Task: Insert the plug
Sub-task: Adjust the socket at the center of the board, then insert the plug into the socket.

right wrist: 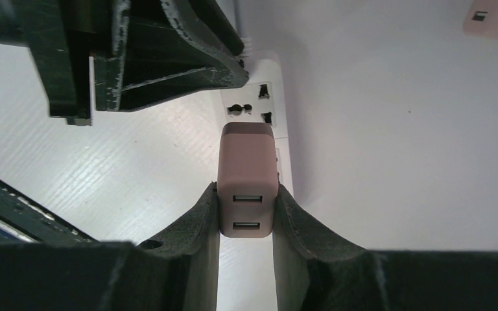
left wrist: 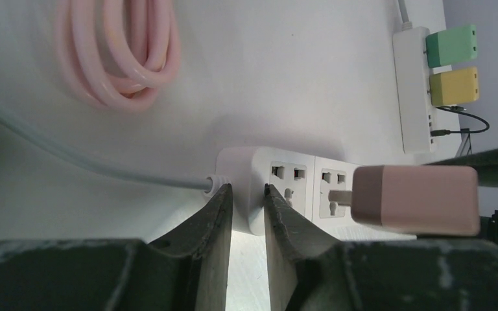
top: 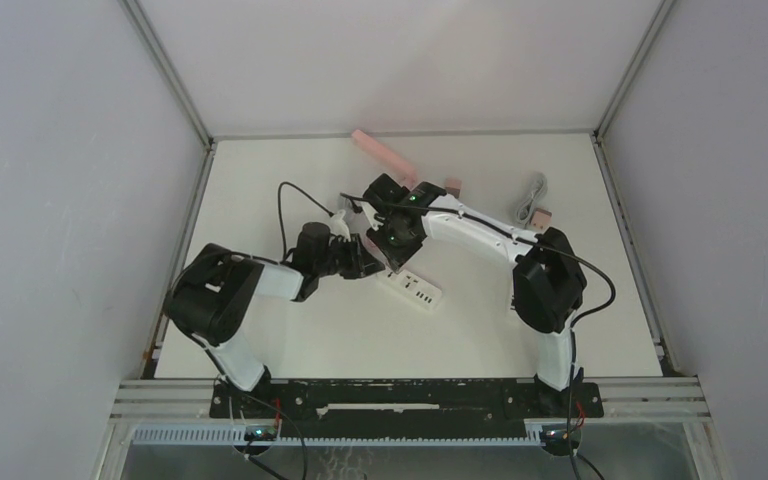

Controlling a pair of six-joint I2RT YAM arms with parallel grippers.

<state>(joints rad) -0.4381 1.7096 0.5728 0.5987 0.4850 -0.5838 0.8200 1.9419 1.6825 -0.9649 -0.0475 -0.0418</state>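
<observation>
A white power strip (left wrist: pixel 285 184) lies on the table in front of both arms, and shows in the top view as the power strip (top: pixel 415 291). My left gripper (left wrist: pixel 246 189) is shut on its cable end, one finger on each side. My right gripper (right wrist: pixel 246 194) is shut on the plug (right wrist: pixel 247 172), a pink block with two USB ports facing the camera. In the left wrist view the plug (left wrist: pixel 418 199) hangs level, its metal prong (left wrist: pixel 340 197) at the face of the strip's second socket. I cannot tell whether the prong has entered. From above, the left gripper (top: pixel 360 262) and right gripper (top: pixel 395 250) nearly touch.
A coiled pink cable (left wrist: pixel 123 58) lies beyond the strip. A second white strip (left wrist: pixel 414 103) carries a green adapter (left wrist: pixel 452 45) and a yellow adapter (left wrist: pixel 454 85). Another pink adapter (right wrist: pixel 496 16) and a grey cable (top: pixel 532 198) lie at the back right.
</observation>
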